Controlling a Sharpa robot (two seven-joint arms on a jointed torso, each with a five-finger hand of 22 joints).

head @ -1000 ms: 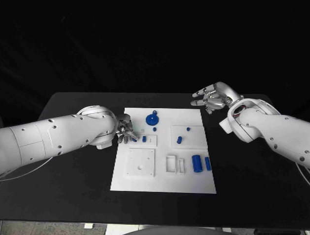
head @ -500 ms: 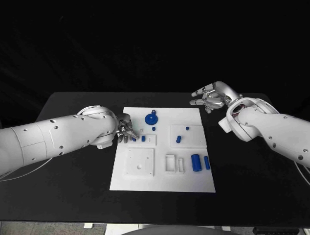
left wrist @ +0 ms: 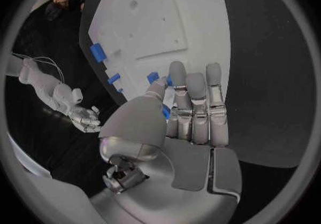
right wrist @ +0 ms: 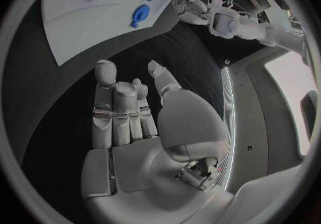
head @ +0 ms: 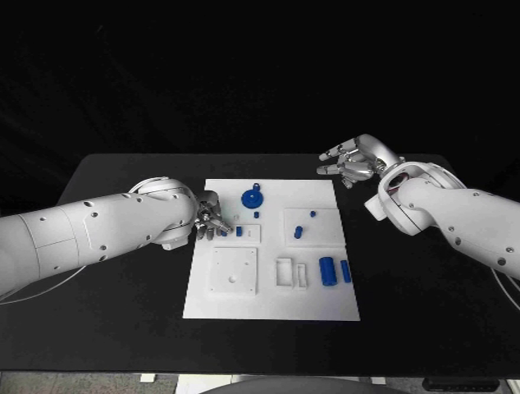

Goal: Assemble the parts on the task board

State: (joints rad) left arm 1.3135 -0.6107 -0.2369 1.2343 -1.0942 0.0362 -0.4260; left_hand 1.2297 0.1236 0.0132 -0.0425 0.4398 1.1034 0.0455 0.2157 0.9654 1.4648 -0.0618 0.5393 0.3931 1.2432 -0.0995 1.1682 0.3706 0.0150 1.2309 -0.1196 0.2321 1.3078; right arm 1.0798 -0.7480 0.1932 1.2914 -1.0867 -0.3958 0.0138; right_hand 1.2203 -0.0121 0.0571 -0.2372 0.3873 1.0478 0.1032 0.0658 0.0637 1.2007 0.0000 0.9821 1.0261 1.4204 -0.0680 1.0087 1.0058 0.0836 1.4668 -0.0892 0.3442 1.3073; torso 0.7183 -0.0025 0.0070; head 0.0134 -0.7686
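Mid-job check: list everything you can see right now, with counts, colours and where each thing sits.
Table: one, black, under everything.
Task board: one, white, middle of the table.
Round part: one, blue, at the board's far end.
Cylinder parts: two, blue, side by side near the board's right edge.
Small parts: several, blue, across the board's middle.
Left hand: silver, at the board's left edge, a small blue piece at its fingertips.
Right hand: silver, empty, fingers apart, above the table beyond the board's far right corner.

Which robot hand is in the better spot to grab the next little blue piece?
Probably the left hand. Its fingers sit at the edge of the white task board, right beside a small blue part. The right hand hangs open over the black table, off the board.
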